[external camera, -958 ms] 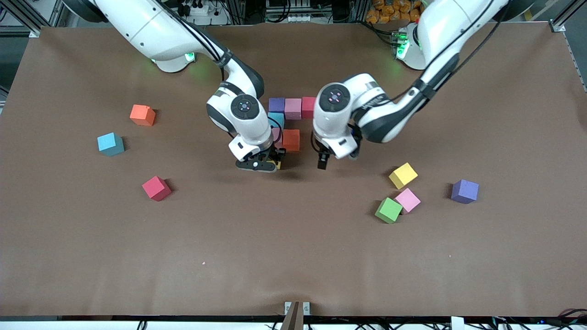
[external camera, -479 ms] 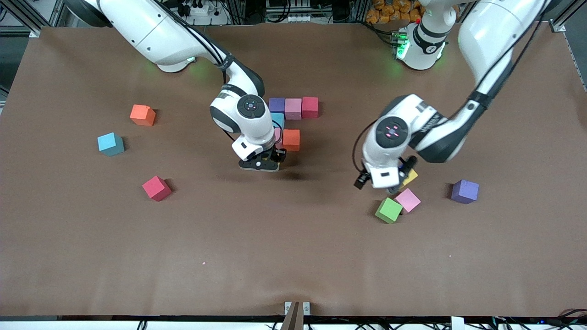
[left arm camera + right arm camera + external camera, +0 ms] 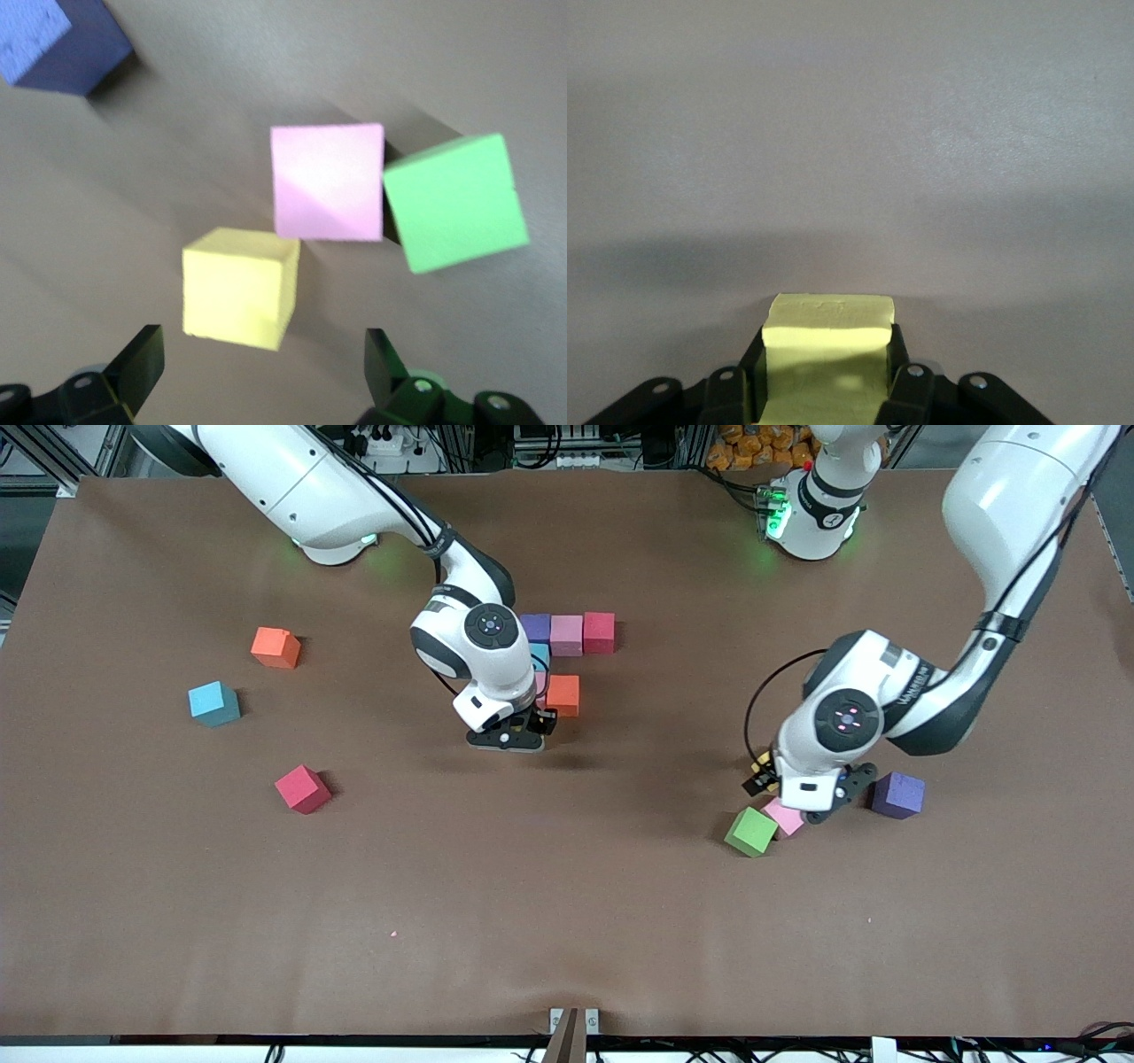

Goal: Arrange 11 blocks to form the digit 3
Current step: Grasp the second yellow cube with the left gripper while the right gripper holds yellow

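Note:
My right gripper (image 3: 507,740) is shut on a yellow block (image 3: 827,332), low over the table beside the joined cluster. That cluster has a purple block (image 3: 535,627), a pink block (image 3: 566,635) and a red block (image 3: 599,632) in a row. An orange block (image 3: 563,695) lies nearer the camera, and a blue block (image 3: 538,657) shows partly past the arm. My left gripper (image 3: 808,806) hangs open over a loose yellow block (image 3: 239,285), with its fingers (image 3: 142,354) apart above it. A pink block (image 3: 328,181) and a green block (image 3: 456,202) touch beside that yellow one.
A loose purple block (image 3: 897,794) lies toward the left arm's end. Orange (image 3: 275,647), blue (image 3: 213,703) and red (image 3: 302,788) blocks are scattered toward the right arm's end. The brown table (image 3: 567,921) is bare near the camera.
My left arm swung away from the cluster toward its own end and now hangs over the loose yellow and pink blocks. The right gripper barely shifted, still holding its yellow block.

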